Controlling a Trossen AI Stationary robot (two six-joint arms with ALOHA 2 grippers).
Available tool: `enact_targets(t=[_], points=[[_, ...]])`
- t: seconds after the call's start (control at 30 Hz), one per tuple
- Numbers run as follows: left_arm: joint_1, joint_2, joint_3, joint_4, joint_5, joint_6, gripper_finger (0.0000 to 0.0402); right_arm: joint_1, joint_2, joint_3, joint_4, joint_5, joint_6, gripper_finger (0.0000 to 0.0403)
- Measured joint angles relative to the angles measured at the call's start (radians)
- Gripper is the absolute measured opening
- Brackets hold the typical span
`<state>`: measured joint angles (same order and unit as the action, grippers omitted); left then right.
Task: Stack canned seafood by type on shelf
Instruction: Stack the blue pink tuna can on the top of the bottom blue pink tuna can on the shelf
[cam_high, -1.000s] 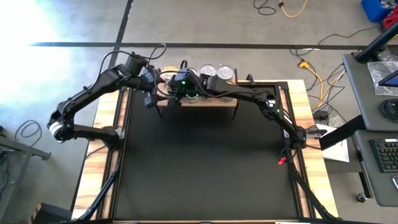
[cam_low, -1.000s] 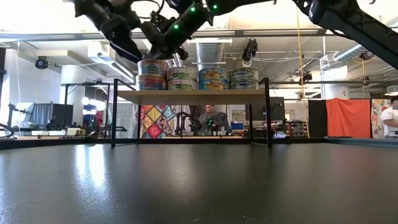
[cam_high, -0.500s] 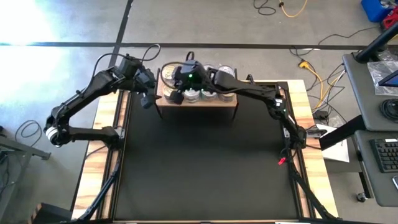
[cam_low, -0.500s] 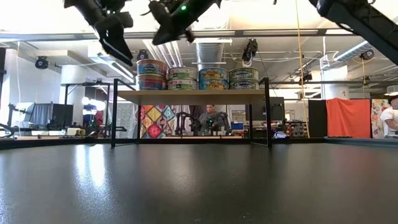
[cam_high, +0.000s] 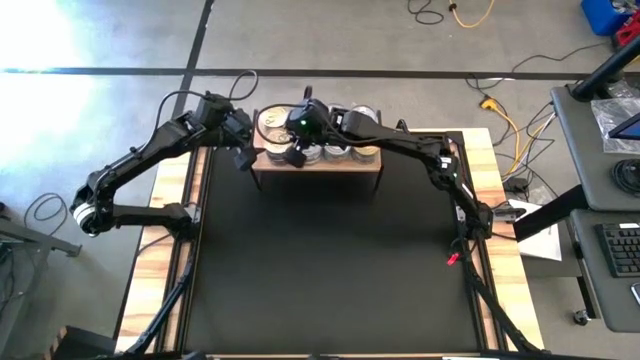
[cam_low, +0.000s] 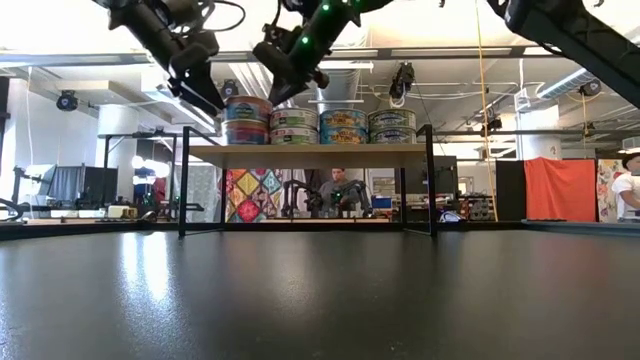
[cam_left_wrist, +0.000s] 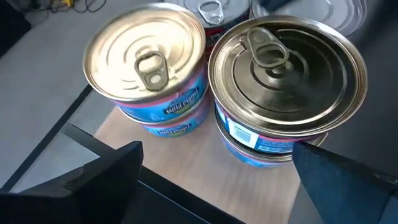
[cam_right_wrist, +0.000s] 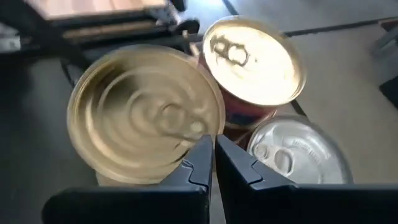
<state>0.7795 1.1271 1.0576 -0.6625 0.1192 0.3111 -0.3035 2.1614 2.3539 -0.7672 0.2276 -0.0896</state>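
Now, change: both arms have stayed in almost the same pose at the shelf's left end over the last second.
Left gripper: the left gripper (cam_high: 240, 152) hangs just off the shelf's left end, beside the gold-lidded stacks (cam_left_wrist: 146, 62); its fingers (cam_left_wrist: 106, 168) are spread wide and grasp nothing.
Right gripper: the right gripper (cam_right_wrist: 214, 163) hovers above the gold lids near the shelf's left end, fingers pressed together, empty.
Canned seafood: the tins (cam_low: 318, 126) sit on the shelf at the far edge of the tabletop, four stacks showing from table height, each two high. Seen from the left wrist, two gold-lidded stacks stand at the left end, touching or nearly so; silver lids (cam_right_wrist: 292, 152) lie beyond them.
Meaning for the task: no tin is in either gripper and I see none loose on the black tabletop (cam_high: 330, 260), so the stacking looks close to done; this is likely a last nudge or check of the left stacks.
Surroundings: wooden planks (cam_high: 170, 195) border the mat; cables (cam_high: 500, 110) lie on the floor; a person (cam_low: 338, 190) sits in the room behind the shelf.
In the way: the two arms work close together over one end, so they could clip each other or tip a stack.
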Motion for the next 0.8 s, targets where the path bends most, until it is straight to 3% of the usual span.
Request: enact_targets(t=[0.13, 0.37, 0.7, 0.8], points=[[0.000, 0.000, 0.000, 0.028, -0.007, 0.002, 0.0396, 0.013, 0.000, 0.001, -0.037, -0.010, -0.010, 0.0013], [0.000, 0.000, 0.000, 0.040, -0.010, 0.005, 0.0396, 0.030, -0.001, 0.002, -0.056, -0.127, 0.027, 0.0013], [0.000, 0.001, 0.000, 0.042, -0.022, 0.005, 0.0396, 0.056, -0.018, 0.002, -0.058, -0.128, 0.027, 0.0013], [0.000, 0.001, 0.000, 0.036, -0.033, 0.004, 0.0396, 0.052, -0.037, 0.002, -0.055, -0.078, 0.026, 0.0013]])
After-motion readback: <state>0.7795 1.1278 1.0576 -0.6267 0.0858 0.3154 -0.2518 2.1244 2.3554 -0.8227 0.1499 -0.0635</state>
